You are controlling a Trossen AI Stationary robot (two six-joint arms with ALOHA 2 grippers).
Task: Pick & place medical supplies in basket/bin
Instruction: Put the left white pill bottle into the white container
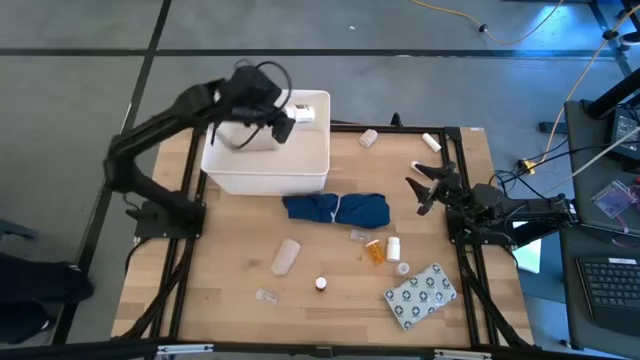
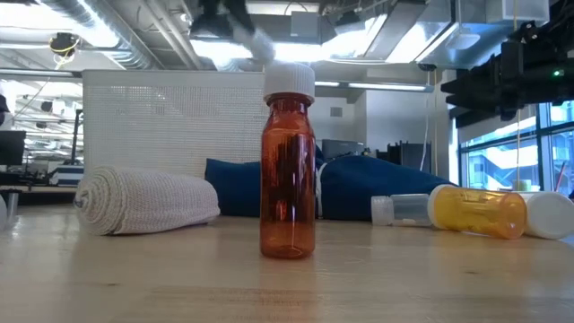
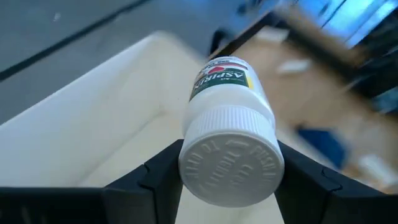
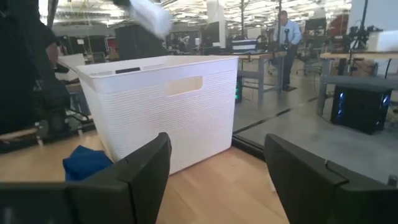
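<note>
Gripping aspirin bottle (image 1: pixel 302 114) over tub (image 1: pixel 310 175)

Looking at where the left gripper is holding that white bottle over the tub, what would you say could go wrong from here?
The left gripper clamps the white aspirin bottle by its cap end only, near the white tub's far right corner; released there, it might strike the rim and bounce out. The round cap could also slip between the fingers early. The right gripper waits open, well clear.
</note>
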